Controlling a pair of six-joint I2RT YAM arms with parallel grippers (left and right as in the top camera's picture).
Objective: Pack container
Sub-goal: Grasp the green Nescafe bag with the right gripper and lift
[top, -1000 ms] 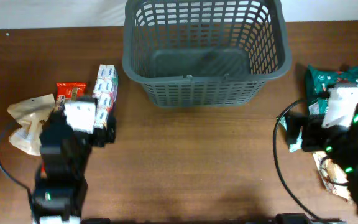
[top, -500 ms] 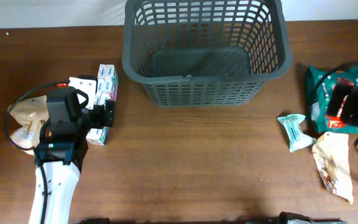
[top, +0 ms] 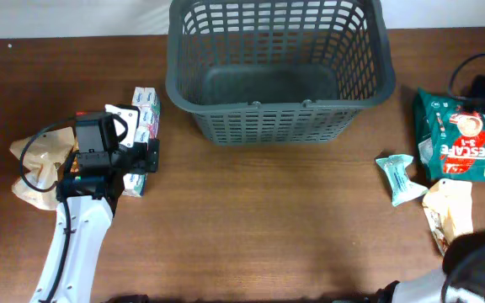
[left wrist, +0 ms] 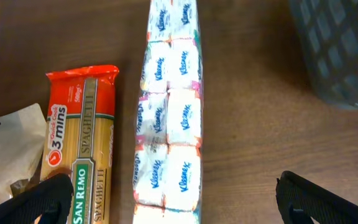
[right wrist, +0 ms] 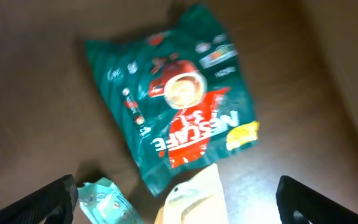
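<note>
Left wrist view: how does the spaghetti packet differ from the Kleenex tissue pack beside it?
The spaghetti packet is red and green with pasta showing through; the Kleenex tissue pack is white with blue logos. The tissue pack reaches farther up the frame than the spaghetti packet. The tissue pack lies nearer the container, the spaghetti packet farther. Both lie lengthwise, roughly parallel, outside the container.

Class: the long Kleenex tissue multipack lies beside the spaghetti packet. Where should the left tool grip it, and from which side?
Grip the tissue multipack midway along its length, across its narrow width, coming down from above. It lies flat as a long strip, so the open left tool can likely span it; the spaghetti packet lies close on one side, so that finger needs care.
</note>
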